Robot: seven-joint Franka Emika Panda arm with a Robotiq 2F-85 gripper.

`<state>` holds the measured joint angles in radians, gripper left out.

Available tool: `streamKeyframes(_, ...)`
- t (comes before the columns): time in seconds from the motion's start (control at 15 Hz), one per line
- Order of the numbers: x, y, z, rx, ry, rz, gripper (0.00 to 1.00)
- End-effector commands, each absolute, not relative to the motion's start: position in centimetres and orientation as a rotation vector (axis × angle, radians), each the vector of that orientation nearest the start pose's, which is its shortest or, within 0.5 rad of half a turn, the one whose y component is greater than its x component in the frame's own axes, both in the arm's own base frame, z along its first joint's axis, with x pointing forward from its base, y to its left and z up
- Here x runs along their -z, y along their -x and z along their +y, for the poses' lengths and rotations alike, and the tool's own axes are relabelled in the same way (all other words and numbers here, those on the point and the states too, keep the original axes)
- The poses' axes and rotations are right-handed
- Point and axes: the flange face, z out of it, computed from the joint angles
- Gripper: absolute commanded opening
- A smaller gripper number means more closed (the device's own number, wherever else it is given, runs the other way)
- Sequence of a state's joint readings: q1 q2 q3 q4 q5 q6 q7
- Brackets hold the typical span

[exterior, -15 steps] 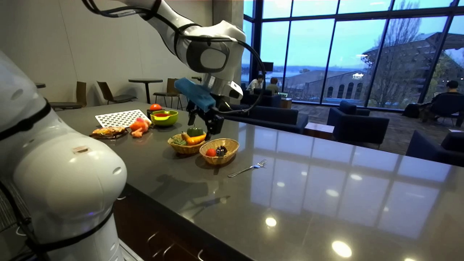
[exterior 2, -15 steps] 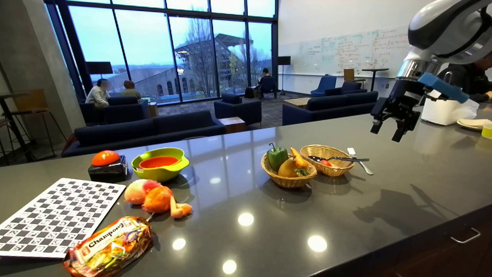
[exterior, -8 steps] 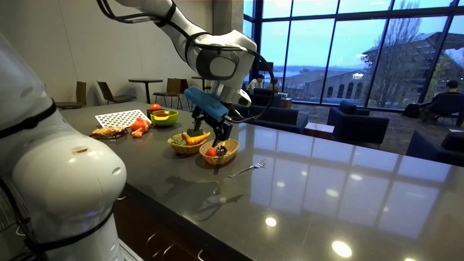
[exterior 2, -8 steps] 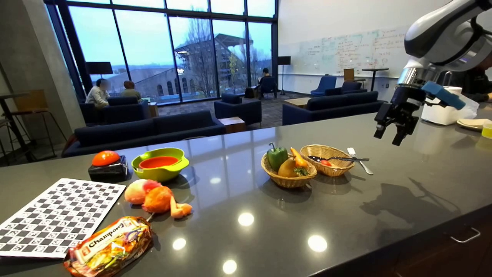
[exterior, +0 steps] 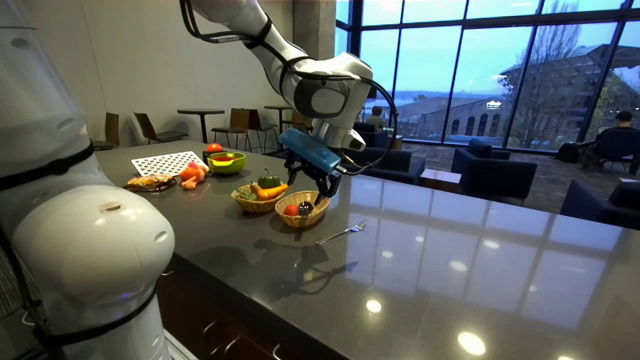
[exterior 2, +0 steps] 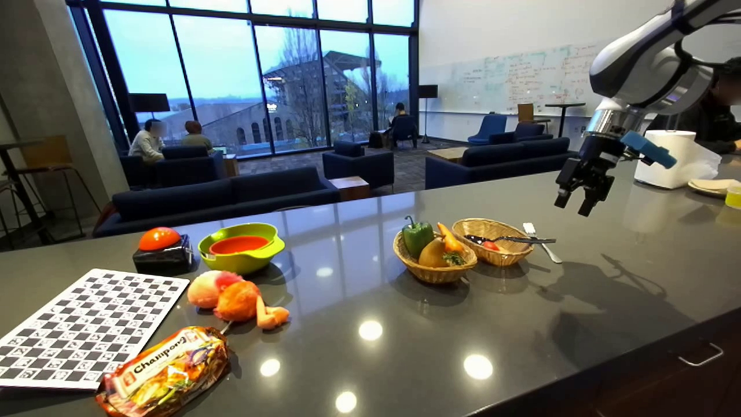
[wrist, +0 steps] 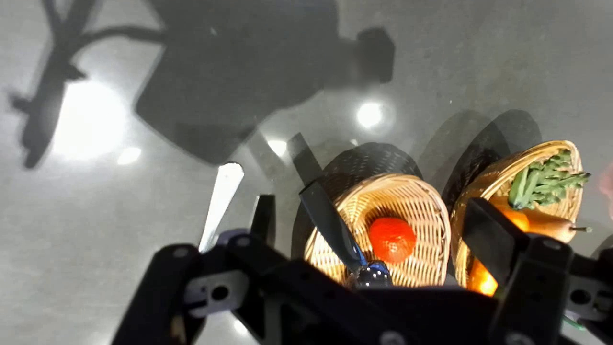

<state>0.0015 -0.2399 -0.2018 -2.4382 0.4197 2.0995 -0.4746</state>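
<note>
My gripper [wrist: 369,207] stands open with nothing between its fingers. It hangs above the counter, apart from everything, as both exterior views show. In the wrist view a wicker basket [wrist: 424,225] shows between the fingers; in it are a red round item [wrist: 391,239] like a tomato and a black spoon [wrist: 330,220], its handle over the rim. Beside it a second basket [exterior 2: 434,275] holds a green pepper [exterior 2: 418,236], a carrot [exterior 2: 449,237], a brown pear [exterior 2: 433,253] and a green leafy piece [wrist: 546,182]. A silver fork [exterior: 342,233] lies near the spoon's basket.
Farther along the counter stand a green bowl [exterior 2: 243,263] with red inside and a black box with an orange dome [exterior 2: 158,238]. A checkered board [exterior 2: 87,330], a soft orange toy [exterior 2: 237,299] and a Champong packet [exterior 2: 168,370] lie there too. A white container [exterior 2: 666,159] stands behind the gripper.
In an exterior view my gripper has moved right and somewhat down, from over the pepper's basket to over the spoon's basket. It has stayed open. The baskets and fork have not moved.
</note>
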Motion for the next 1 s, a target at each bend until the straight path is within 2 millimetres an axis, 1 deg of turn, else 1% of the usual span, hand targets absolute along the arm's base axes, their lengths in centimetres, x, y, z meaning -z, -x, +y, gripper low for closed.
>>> streamKeyframes(0.0,-38.2,-46.9,-7.4,0.046,2.718,-0.117,1.00)
streamKeyframes(0.13,-38.0,-47.9,-7.1,0.038,2.720,-0.124,1.00)
streamKeyframes(0.27,-38.0,-48.4,-6.5,0.011,2.730,-0.141,1.00)
streamKeyframes(0.33,-37.7,-47.6,-6.8,0.017,2.738,-0.122,1.00)
streamKeyframes(0.53,-37.6,-48.2,-6.2,0.009,2.740,-0.139,1.00)
streamKeyframes(0.8,-37.6,-48.2,-6.2,0.009,2.740,-0.139,1.00)
streamKeyframes(0.93,-37.9,-47.9,-5.6,-0.013,2.737,-0.146,1.00)
